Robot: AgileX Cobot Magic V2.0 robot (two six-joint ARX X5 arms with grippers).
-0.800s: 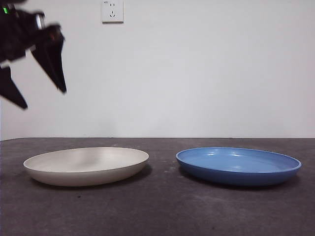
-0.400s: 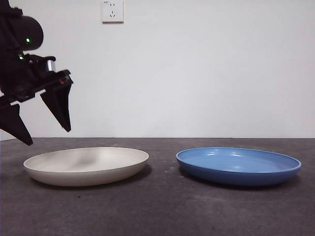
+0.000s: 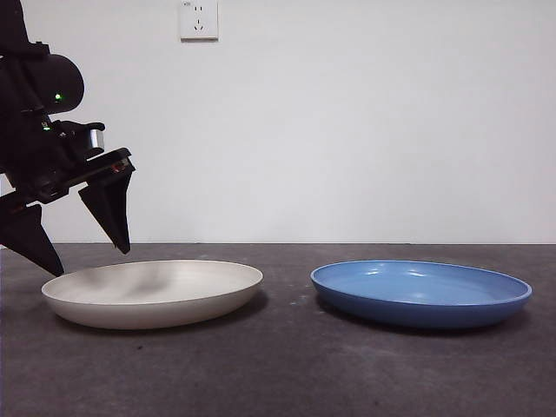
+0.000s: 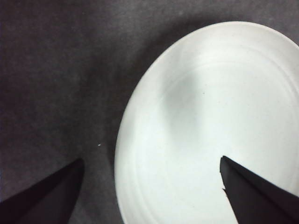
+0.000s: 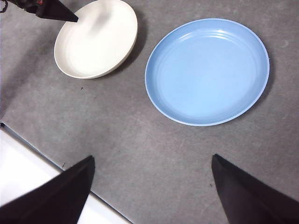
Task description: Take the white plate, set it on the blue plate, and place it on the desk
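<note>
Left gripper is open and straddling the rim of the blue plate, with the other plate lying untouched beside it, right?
Not quite: the open left gripper straddles the rim of the white plate, one jaw over its inside and one outside, as the left wrist view shows. The blue plate is the one lying untouched beside it.

A bare strip of desk separates the white plate from the blue plate. The left end effector, jaws spread, straddles the white plate's outer rim; air above both plates is otherwise unobstructed.

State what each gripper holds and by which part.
Nothing is held. The left gripper hangs open over the white plate's rim; the right gripper is open above the desk.
</note>
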